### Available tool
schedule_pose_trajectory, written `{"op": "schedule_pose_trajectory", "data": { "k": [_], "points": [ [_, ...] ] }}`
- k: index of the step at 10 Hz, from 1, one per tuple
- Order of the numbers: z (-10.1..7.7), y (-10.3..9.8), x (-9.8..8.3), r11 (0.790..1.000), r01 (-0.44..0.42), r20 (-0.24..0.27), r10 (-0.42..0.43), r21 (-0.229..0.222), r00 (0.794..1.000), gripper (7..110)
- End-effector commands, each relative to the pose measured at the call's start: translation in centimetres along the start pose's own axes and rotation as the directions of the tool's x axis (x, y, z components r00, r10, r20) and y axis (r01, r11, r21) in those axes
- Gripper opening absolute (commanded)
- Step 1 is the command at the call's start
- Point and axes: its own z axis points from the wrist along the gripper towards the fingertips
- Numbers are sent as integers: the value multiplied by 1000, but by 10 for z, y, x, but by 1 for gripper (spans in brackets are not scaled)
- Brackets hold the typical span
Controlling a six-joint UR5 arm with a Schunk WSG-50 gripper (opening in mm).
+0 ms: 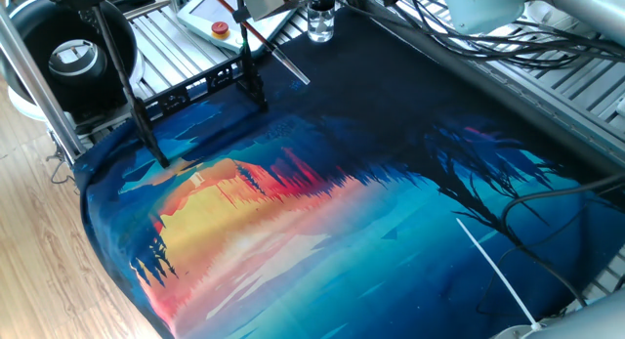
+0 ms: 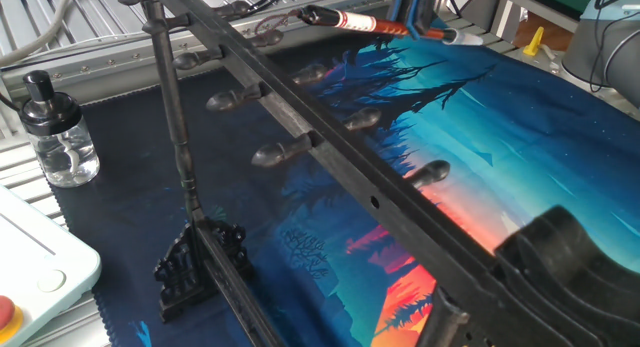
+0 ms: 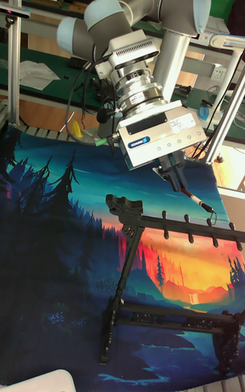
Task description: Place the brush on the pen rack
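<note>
My gripper point(image 3: 178, 184) is shut on the brush point(image 3: 197, 199), a thin reddish-brown and black stick. It hangs tilted in the air just above the top peg bar of the pen rack point(image 3: 178, 223). In the other fixed view the brush point(image 2: 350, 22) lies nearly level behind the rack's long bar point(image 2: 310, 137), and the blue fingers point(image 2: 408, 9) clamp it near its pale end. In one fixed view the brush point(image 1: 237, 14) slants down past the rack's far post, above the low notched bar point(image 1: 190, 89). The gripper point(image 1: 254, 19) sits at the top edge.
A glass spray bottle point(image 1: 319, 19) and a white box with a red button point(image 1: 220, 17) stand behind the rack. A long white strip point(image 1: 493, 271) juts out over the painted cloth at the front right. Cables point(image 1: 508, 46) and aluminium rails point(image 1: 166, 36) border the cloth.
</note>
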Motion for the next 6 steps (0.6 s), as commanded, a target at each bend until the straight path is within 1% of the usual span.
{"op": "schedule_pose_trajectory", "data": {
  "k": [1, 3, 4, 6],
  "points": [
    [0, -6, -1, 1000, -16, -3, 16, 2, 1000, 7],
    [0, -8, 3, 1000, -23, -14, 23, 6, 1000, 7],
    [-1, -10, 6, 1000, -28, -27, 28, 15, 999, 7],
    [-1, -11, 9, 1000, -28, -35, 28, 11, 999, 7]
  ]
}}
